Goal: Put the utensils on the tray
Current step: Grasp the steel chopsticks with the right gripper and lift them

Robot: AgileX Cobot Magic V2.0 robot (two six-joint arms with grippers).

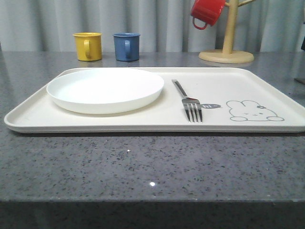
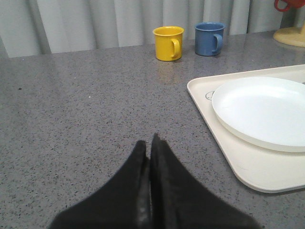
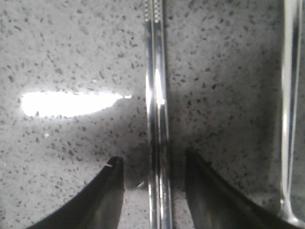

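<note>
Right gripper [image 3: 153, 183] spread, straddling chopsticks [image 3: 156, 119] on counter [image 3: 71, 57] for side pinch | left gripper [image 2: 149, 157] closed, empty, parked | fork [image 1: 188, 101] on tray [image 1: 267, 81] beside plate [image 1: 105, 89] | spoon [image 3: 289, 109] near chopsticks

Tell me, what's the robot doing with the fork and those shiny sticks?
The fork already lies on the cream tray, beside the white plate. The right gripper is open, its fingers either side of the chopsticks lying on the grey table. The left gripper is shut and holds nothing.
</note>
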